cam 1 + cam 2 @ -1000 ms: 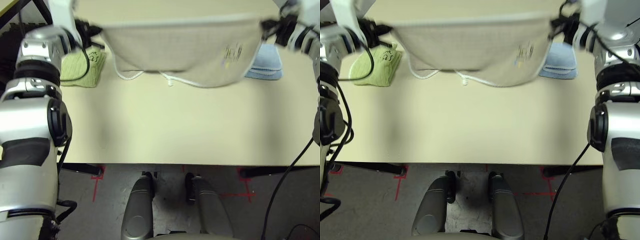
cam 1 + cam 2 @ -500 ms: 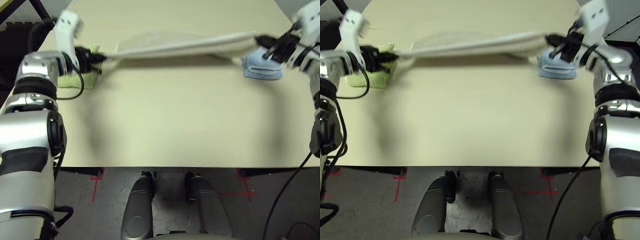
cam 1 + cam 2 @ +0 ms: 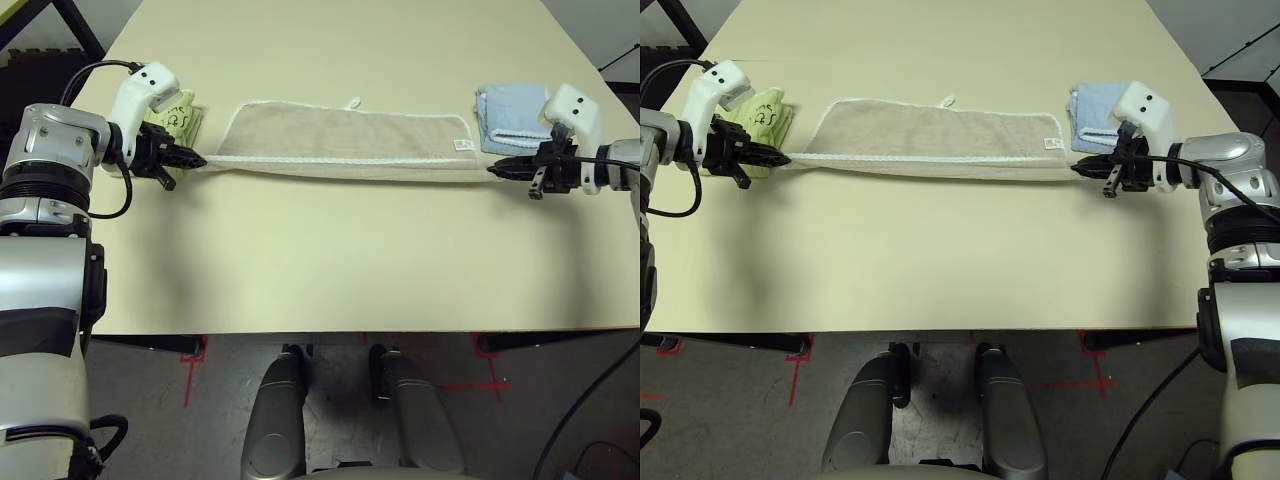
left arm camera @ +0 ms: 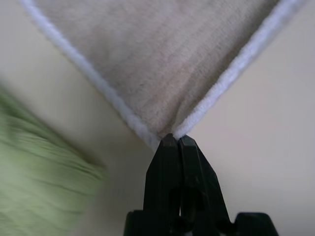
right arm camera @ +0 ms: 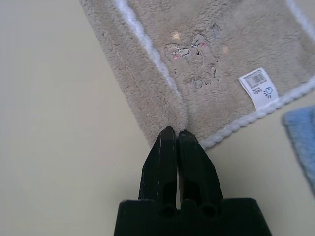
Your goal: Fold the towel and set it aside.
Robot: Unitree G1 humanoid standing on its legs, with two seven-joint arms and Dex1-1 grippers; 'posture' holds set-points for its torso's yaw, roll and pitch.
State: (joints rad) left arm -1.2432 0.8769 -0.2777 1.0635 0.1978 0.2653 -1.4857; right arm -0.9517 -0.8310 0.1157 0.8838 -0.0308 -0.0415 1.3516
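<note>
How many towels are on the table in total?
3: the beige towel laid across the middle, a green towel beside the left gripper, a blue towel near the right gripper.

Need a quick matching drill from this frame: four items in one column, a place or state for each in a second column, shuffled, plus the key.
Items:
1. towel
2. lime-green towel
3. light blue towel
4. left gripper

Places or states:
A. folded, behind the right gripper
B. shut on the towel's corner at the robot's left
C. lying as a long flat strip across the table, both near corners pinched
D. bunched behind the left gripper, at the table's left edge

Pairs: 1-C, 2-D, 3-A, 4-B
</note>
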